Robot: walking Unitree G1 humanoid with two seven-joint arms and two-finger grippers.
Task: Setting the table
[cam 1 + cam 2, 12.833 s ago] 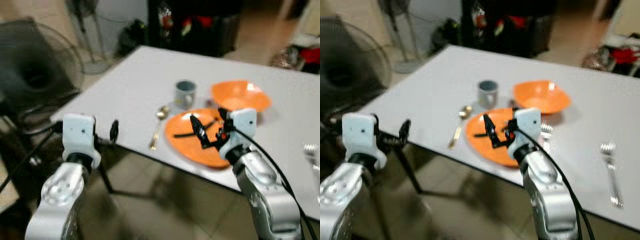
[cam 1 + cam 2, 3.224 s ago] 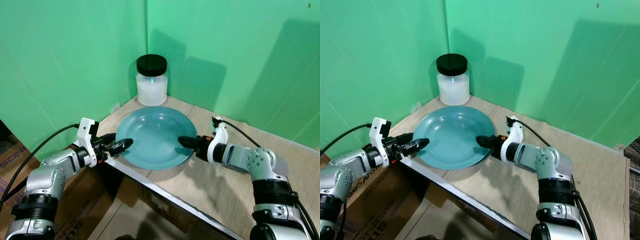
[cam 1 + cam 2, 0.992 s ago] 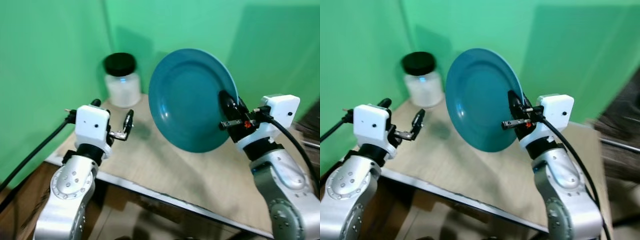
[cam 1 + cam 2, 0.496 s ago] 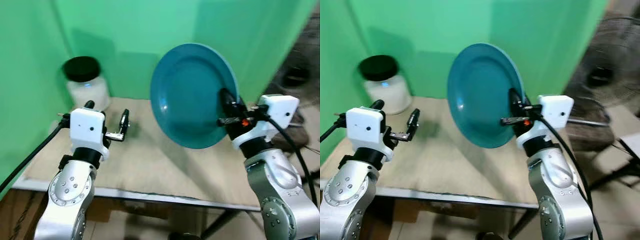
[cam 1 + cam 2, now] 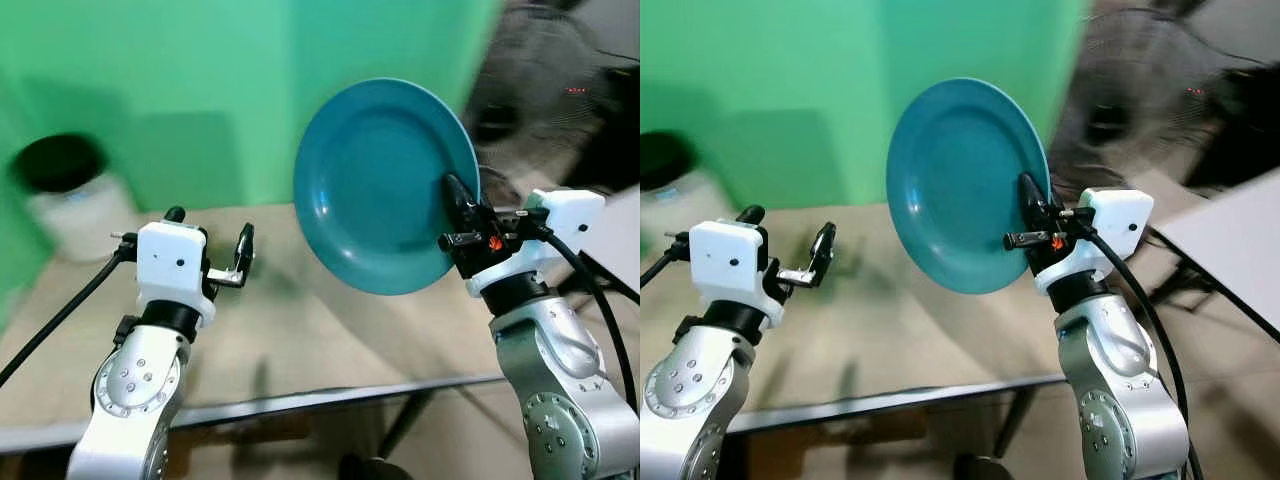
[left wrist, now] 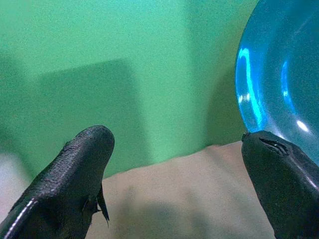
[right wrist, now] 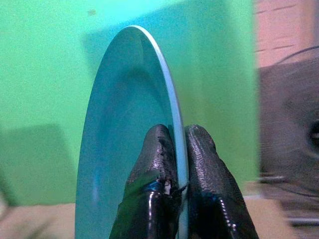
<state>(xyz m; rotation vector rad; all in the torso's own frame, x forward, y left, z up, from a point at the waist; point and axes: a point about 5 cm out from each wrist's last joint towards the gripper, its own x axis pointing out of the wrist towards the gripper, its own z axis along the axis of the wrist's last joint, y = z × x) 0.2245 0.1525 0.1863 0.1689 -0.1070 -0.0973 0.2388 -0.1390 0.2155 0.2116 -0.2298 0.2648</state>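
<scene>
A teal plate (image 5: 380,185) stands upright in the air, its hollow face turned towards my left side. My right gripper (image 5: 452,200) is shut on its right rim; in the right wrist view the two fingertips (image 7: 162,144) pinch the plate's edge (image 7: 169,94). My left gripper (image 5: 240,250) is raised at chest height left of the plate, open and holding nothing, and apart from the plate. In the left wrist view its two fingers (image 6: 75,164) stand wide apart with the plate's rim (image 6: 269,74) beyond them.
A beige tabletop (image 5: 330,330) with a pale front edge lies below both arms, against a green wall (image 5: 200,80). A black-lidded white jar (image 5: 65,195) stands at the far left. A dark floor fan (image 5: 1140,80) and a white table corner (image 5: 1230,240) are at the right.
The whole picture has swung: the jar now sits further left and the fan and white table have come in at the right. The plate stays upright in my right gripper; my left gripper stays open.
</scene>
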